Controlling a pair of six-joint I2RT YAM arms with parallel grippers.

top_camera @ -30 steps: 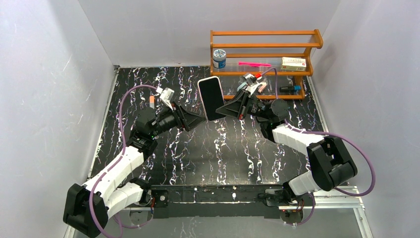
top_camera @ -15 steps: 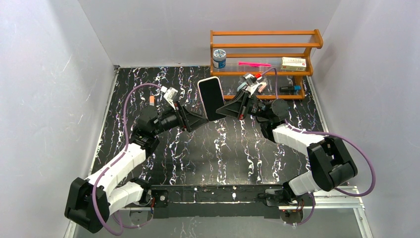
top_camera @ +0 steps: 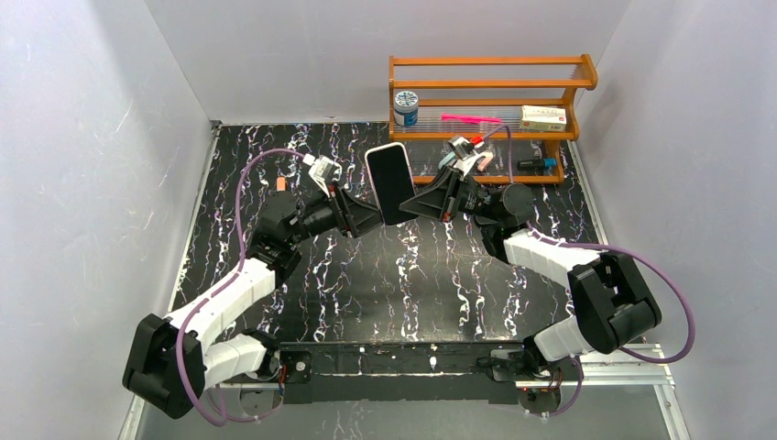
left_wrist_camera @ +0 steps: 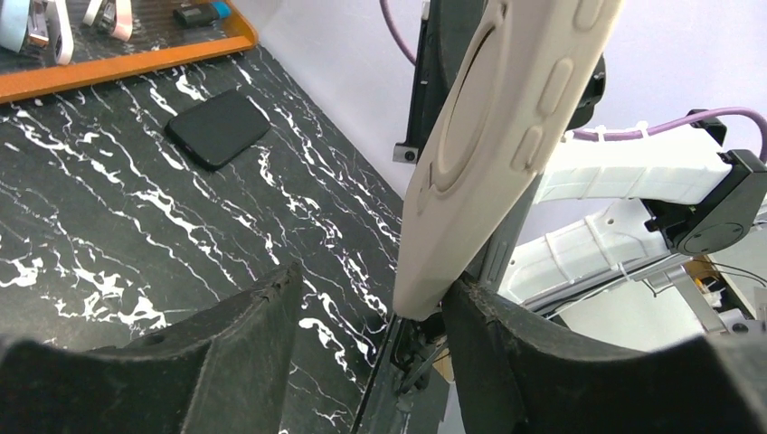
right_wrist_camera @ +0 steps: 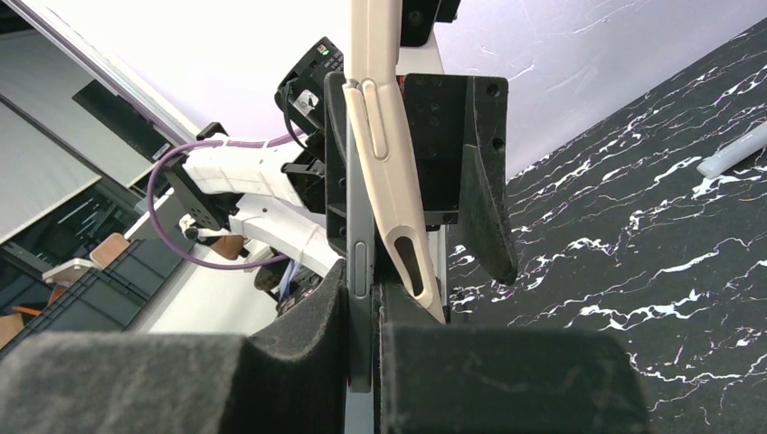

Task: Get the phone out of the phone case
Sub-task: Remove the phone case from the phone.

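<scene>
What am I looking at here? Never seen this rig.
Two robot arms are bolted at the near edge of a marbled black table. The wide picture comes from a fixed camera above and behind them; the other two come from a camera on each wrist. The right gripper is shut on a phone, holding it upright in the air. Its cream case is partly peeled away. The left gripper has the case's lower corner between its open jaws. A wooden rack with small items stands at the back.

Both arms raised, wrists facing; left gripper (left_wrist_camera: 371, 285) jaws apart; right gripper (right_wrist_camera: 363, 285) seemingly clamped tight
</scene>
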